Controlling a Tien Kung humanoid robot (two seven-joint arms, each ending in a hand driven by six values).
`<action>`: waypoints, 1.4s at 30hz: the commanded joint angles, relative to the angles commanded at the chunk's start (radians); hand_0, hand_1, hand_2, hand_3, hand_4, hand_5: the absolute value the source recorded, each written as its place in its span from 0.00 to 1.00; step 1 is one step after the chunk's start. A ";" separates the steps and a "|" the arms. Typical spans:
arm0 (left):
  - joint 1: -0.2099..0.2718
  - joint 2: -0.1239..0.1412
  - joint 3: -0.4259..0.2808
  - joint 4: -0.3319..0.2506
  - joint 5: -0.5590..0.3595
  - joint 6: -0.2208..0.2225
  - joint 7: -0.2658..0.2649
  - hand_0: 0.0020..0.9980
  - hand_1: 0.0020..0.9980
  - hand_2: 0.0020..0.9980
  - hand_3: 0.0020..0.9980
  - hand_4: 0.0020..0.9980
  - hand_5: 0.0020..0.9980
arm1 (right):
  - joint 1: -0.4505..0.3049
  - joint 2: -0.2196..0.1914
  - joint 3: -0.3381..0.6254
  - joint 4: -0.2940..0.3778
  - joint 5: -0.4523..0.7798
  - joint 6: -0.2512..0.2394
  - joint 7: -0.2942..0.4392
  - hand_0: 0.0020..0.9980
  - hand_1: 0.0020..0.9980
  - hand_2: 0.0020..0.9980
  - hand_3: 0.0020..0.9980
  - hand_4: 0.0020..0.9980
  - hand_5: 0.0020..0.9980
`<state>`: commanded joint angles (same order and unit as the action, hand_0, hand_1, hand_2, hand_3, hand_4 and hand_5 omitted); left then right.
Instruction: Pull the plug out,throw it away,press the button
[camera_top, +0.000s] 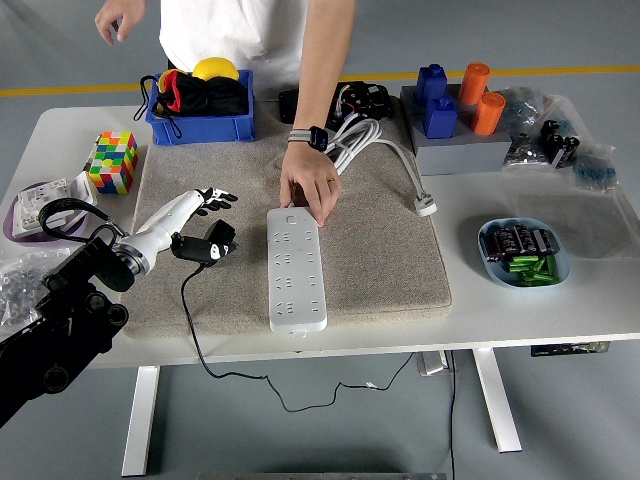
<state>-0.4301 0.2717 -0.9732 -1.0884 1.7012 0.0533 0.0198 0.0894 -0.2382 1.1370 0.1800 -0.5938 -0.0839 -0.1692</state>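
Observation:
A white power strip (296, 275) lies lengthwise on the grey mat (390, 260). A person's hand (312, 190) presses on its far end. A black plug (208, 247) lies on the mat left of the strip, out of the sockets. Its black cable (190, 320) runs over the table's near edge. My left hand (200, 212) is just above and left of the plug, fingers spread and apart from it. The strip's button is in view beside the person's hand.
A blue bin (200, 125) with dark items stands at the back left, a Rubik's cube (112, 161) to its left. A white cable (400, 165) lies at the mat's back right. A blue bowl (490, 240) and a grey tray (460, 152) of blocks stand on the right.

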 joint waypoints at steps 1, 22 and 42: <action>0.000 0.000 0.000 -0.001 0.001 0.000 0.000 0.78 0.86 0.83 0.86 0.92 0.00 | 0.000 0.000 -0.001 0.000 0.001 0.000 0.000 0.75 0.66 0.65 0.62 0.66 0.51; -0.140 -0.023 0.124 0.017 -0.080 0.019 -0.021 0.19 0.20 0.28 0.73 0.50 0.00 | 0.000 -0.001 -0.004 0.000 0.007 -0.002 0.002 0.75 0.66 0.65 0.62 0.66 0.51; -0.263 -0.068 0.284 0.150 -0.144 0.002 0.030 0.06 0.00 0.04 0.65 0.24 0.00 | 0.004 -0.008 -0.021 0.000 0.014 -0.004 0.000 0.75 0.66 0.65 0.62 0.66 0.50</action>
<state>-0.6933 0.2038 -0.6888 -0.9389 1.5573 0.0556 0.0494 0.0938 -0.2460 1.1156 0.1800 -0.5797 -0.0877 -0.1696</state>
